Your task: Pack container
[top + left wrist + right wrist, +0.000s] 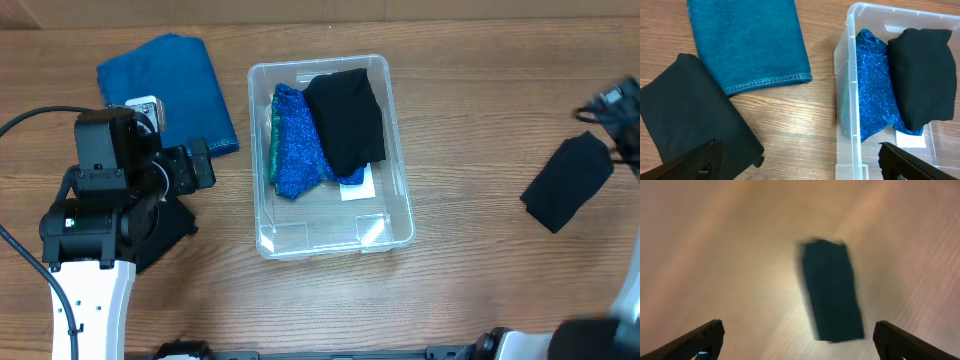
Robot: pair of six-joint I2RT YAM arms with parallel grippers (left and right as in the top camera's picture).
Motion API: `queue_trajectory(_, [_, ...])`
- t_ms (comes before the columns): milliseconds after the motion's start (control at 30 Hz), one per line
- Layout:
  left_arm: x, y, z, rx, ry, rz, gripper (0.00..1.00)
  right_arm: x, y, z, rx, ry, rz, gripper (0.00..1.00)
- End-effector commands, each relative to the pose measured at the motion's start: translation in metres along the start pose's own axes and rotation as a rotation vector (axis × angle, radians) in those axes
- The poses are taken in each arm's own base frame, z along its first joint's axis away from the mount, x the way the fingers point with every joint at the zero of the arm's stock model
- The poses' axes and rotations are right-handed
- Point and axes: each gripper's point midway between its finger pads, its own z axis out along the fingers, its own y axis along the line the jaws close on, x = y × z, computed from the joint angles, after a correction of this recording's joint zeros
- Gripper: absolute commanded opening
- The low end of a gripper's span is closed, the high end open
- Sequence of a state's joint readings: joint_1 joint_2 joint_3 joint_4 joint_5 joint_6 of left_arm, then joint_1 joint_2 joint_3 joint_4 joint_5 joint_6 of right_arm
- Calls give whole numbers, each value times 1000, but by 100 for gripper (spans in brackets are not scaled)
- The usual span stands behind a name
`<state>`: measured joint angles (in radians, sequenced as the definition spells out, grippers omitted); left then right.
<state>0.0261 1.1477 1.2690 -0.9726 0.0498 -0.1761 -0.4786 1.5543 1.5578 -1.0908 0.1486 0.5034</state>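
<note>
Left pincer [800,146] gapes wide, empty; right pincer [797,324] seemingly likewise, though blurred. Container [256,170] mid-bench holds blue cloth [295,140] and black cloth [345,120]. Unpacked: teal towel [185,85] far-left corner, dark cloth [690,115] left edge, dark piece [568,182] right edge.

1. Container [258,170] sits mid-table.
2. Inside, at its far end: left cloth [295,150], with right cloth [348,120] lapping over it.
3. Towel [180,85] lies left of the container.
4. Near cloth [170,232] lies before the towel.
5. Stray cloth [568,182] lies well right of the container.
</note>
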Motion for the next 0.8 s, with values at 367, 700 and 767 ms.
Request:
queue_trajectory(367, [-6,-5,-4,18,-16,24,100,85,-60,194,21,536,45,100])
queue_trajectory(700, [-5,-5,-4,17,-13,24,100,92,-20,185,-248,589,-25,4])
queue_trajectory(767, [-5,-5,-4,17,-12,24,100,75,5,161,-374,536,-74,4])
